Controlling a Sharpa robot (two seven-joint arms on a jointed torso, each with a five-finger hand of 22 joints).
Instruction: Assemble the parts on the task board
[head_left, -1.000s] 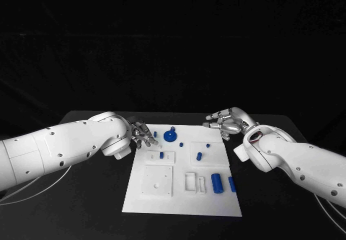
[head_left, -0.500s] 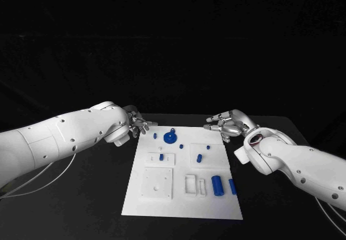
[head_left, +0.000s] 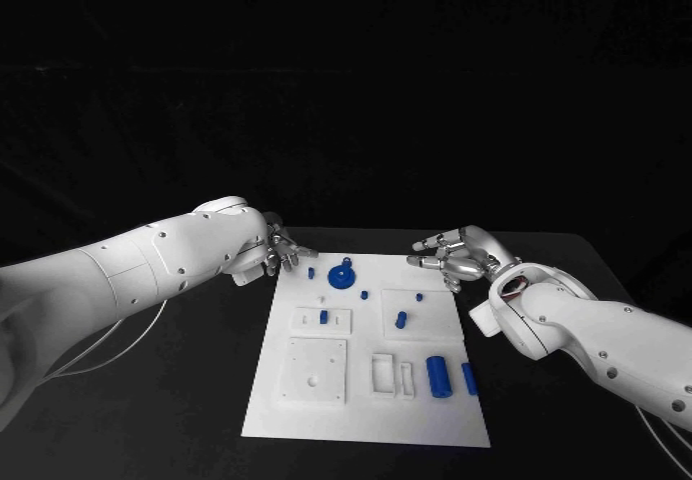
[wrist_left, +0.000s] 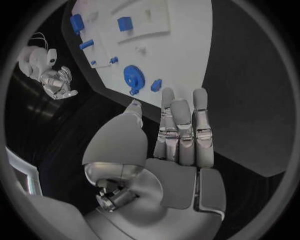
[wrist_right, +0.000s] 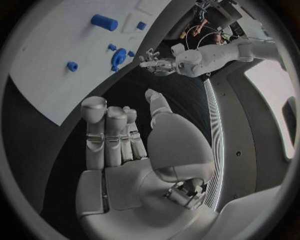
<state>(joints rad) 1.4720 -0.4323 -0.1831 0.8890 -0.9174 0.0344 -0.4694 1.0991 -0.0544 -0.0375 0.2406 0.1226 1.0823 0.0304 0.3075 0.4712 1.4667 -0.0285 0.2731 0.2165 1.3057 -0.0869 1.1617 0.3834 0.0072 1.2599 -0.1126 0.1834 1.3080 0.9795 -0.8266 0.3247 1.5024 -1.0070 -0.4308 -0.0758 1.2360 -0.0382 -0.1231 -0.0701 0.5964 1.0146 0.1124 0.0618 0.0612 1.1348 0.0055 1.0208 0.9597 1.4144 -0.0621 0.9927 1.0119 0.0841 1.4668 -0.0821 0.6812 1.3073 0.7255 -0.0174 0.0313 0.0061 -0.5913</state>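
The white board (head_left: 368, 395) lay in the middle of the black tabletop (head_left: 173, 400), with the small blue parts spread over it: a round gear-like piece (head_left: 342, 276) near the far edge, a short peg (head_left: 312, 269) beside it, two small studs (head_left: 364, 295) further right, a piece in each of the two raised square mounts (head_left: 323, 317), and two cylinders (head_left: 437, 377) lying side by side near the right edge.

The left robot hand (head_left: 277, 256) hovered at the far left corner of the board, just beside the peg and the gear. Its fingers (wrist_left: 181, 125) were stretched out together and it grasped nothing. The right robot hand (head_left: 454, 255) hung off the far right corner, fingers loosely curved but apart, also empty.

Judging by this, the work was at the reaching step, with no part picked up. The left robot hand seemed best placed for the gear or the peg. The next move would call for lowering the fingertips onto one small part and pinching it cleanly without knocking its neighbour.
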